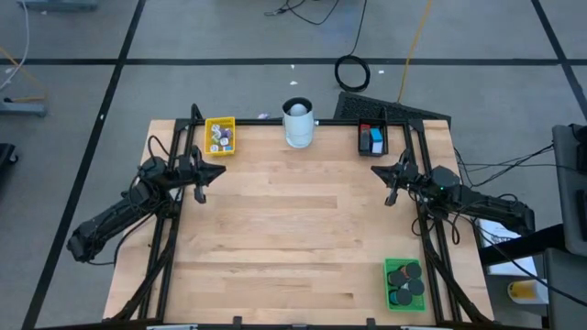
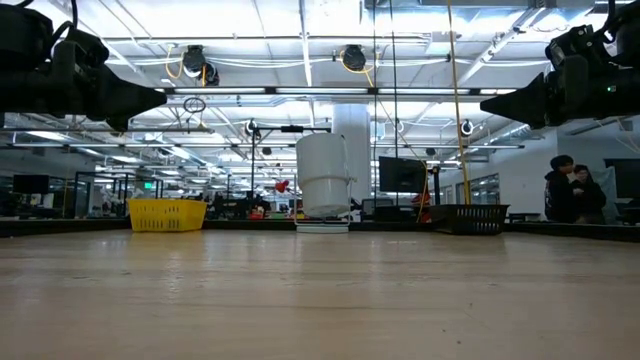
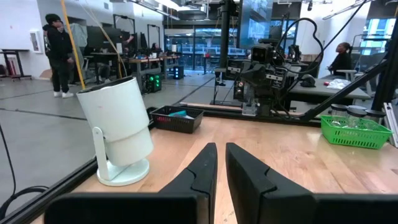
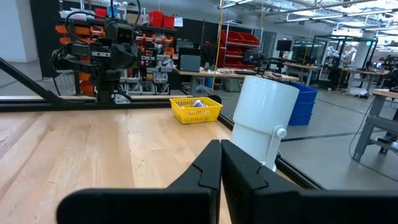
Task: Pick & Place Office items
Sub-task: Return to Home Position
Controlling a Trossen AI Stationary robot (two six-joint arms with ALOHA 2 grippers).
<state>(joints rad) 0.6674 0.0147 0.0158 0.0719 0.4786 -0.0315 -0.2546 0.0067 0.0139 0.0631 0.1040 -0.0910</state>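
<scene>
The left gripper [image 1: 213, 172] and right gripper [image 1: 381, 174] were held narrow, empty, raised over the table [image 1: 293, 238]; the office items [image 1: 219, 137] were found in the yellow tray [image 1: 220, 120], black tray [image 1: 360, 139] and green tray [image 1: 388, 284].

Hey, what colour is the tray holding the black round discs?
Green. The tray shows best in the high view.

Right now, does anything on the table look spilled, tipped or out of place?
Nothing stands out. The office items lie inside the yellow tray, black tray and green tray; the white cylinder stands on its base. Left gripper and right gripper are shut, raised.
</scene>
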